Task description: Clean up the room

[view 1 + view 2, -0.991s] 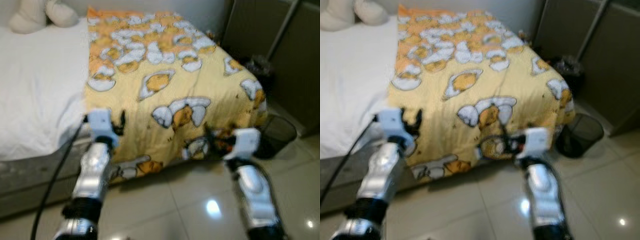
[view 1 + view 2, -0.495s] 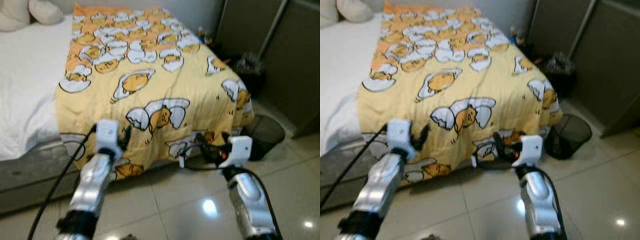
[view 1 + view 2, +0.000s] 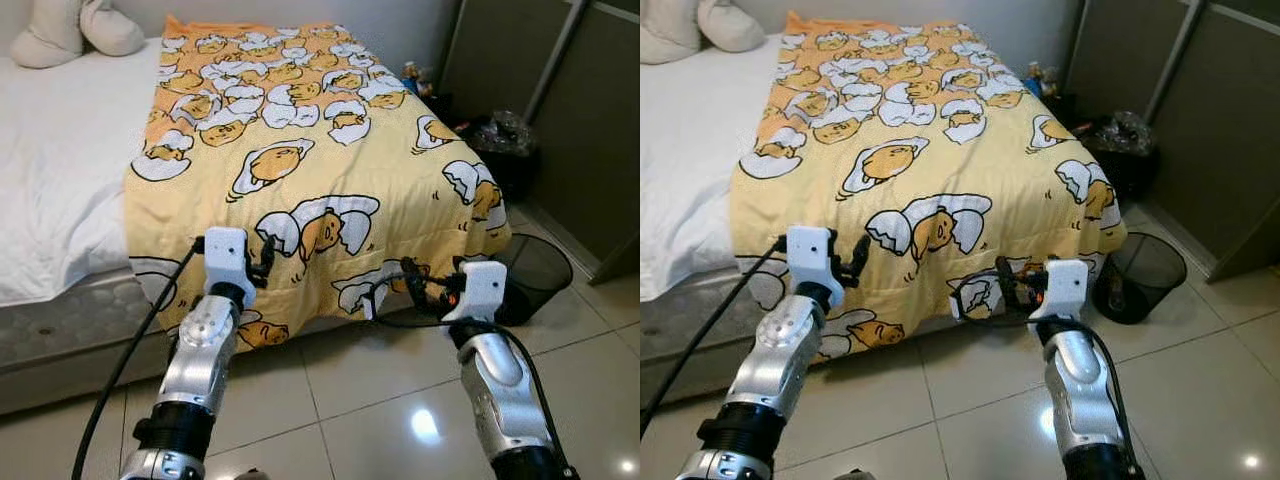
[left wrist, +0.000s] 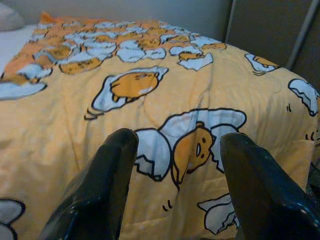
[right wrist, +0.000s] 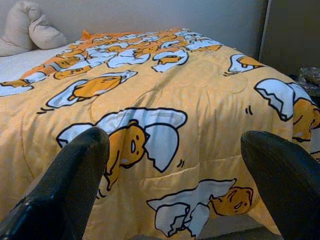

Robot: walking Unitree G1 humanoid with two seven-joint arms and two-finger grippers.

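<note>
The yellow blanket [image 3: 310, 150] lies spread across the bed [image 3: 60, 180], its edge hanging toward the floor. Left gripper [image 4: 172, 200] and right gripper [image 5: 175, 195] hover before it, fingers spread, holding nothing. Tidying appears barely begun.

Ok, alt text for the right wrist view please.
The right claw, open with nothing between its two black fingers, faces a yellow cartoon-print blanket draped over the foot of a bed. A pale pillow lies at the far end.

yellow blanket [image 3: 330, 150] spread over bed [image 3: 60, 190]
</note>
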